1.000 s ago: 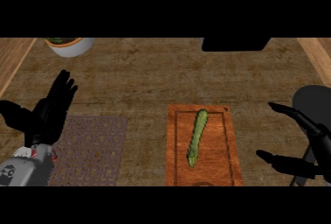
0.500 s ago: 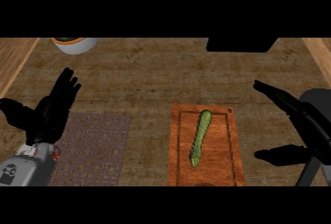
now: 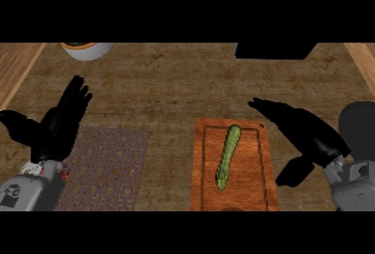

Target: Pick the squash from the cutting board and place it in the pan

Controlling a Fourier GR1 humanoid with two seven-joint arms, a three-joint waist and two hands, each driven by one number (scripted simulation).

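In the head view, the squash is seen lying lengthwise on the cutting board, with its pointed end toward the board's near edge. The right hand is held just right of the board. Its fingers are stretched out straight and slanted toward the board's far right corner, and nothing is grasped. The pan is found right of the board, at the view's edge, partly covered by that hand. The left hand is shown well left of the board, released, fingers up. A patterned mat is laid just left of the board. A white bowl and a black box are set beyond the board's far end.
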